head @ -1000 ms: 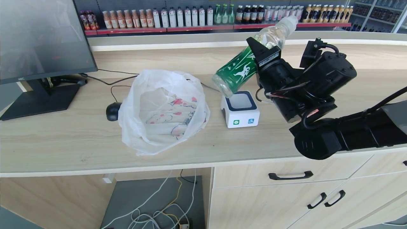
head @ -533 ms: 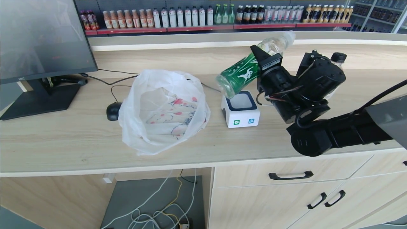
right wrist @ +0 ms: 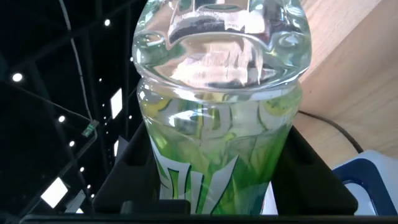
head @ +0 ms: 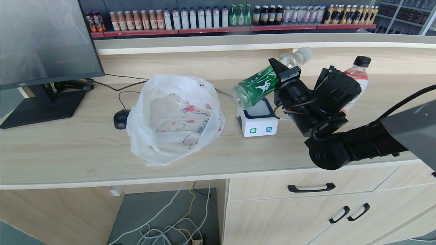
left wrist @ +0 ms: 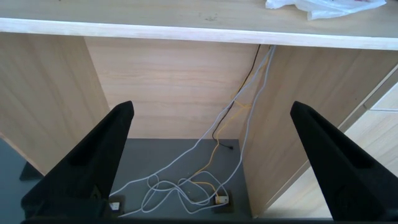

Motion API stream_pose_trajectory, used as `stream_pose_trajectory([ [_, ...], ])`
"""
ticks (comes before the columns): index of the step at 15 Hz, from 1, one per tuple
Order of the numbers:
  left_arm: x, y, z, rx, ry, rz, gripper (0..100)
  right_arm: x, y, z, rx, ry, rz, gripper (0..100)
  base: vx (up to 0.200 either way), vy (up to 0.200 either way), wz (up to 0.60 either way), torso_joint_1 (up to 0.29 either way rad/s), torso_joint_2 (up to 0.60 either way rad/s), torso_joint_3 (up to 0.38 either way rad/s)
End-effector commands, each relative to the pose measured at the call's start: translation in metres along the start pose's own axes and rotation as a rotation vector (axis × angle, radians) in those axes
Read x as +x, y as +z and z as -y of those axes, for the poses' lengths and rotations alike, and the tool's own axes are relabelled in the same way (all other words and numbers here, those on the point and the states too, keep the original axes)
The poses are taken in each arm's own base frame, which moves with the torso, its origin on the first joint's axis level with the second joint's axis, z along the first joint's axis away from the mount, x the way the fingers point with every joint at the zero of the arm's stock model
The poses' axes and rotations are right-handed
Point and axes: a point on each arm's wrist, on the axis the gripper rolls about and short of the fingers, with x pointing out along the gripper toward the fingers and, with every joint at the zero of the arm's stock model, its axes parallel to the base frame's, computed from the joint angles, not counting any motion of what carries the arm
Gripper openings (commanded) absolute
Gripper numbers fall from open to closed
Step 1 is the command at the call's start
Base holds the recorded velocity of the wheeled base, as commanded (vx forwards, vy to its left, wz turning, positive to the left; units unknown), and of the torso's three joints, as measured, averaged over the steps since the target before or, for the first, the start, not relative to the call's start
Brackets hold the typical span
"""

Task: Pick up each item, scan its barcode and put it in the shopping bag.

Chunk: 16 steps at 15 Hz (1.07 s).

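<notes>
Bottle at scanner — scan under way.
Green-labelled bottle, clamped in the right pincer, has dropped until its base hangs just above the scanner window; bagging in the shopping bag remains. Left pincer gapes wide below the counter.

Bright, even light is falling across the counter — shadows are lying soft. Highlights are glinting on the clear bottle.
</notes>
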Motion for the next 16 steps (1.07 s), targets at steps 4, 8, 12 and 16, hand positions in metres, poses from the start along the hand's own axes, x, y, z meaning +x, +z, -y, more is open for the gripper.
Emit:
stream_pose_trajectory([
  [4,0.000,0.000,0.000,-0.001,0.001,0.001,100,-0.002,-0.001,0.013,0.014,-0.034,-0.002,0,0.000,0.000,0.00,0.000,0.00,0.000],
  [8,0.000,0.000,0.000,0.000,0.001,0.002,100,-0.002,-0.003,0.015,0.015,-0.038,-0.005,0,0.000,0.000,0.00,0.000,0.00,0.000],
  [12,0.000,0.000,0.000,-0.001,0.001,0.001,100,-0.002,-0.001,0.016,0.029,-0.039,-0.001,0,0.000,0.000,0.00,0.000,0.00,0.000],
  [16,0.000,0.000,0.000,0.000,0.001,0.002,100,-0.002,0.001,0.025,0.025,-0.057,0.003,0,0.000,0.000,0.00,0.000,0.00,0.000],
])
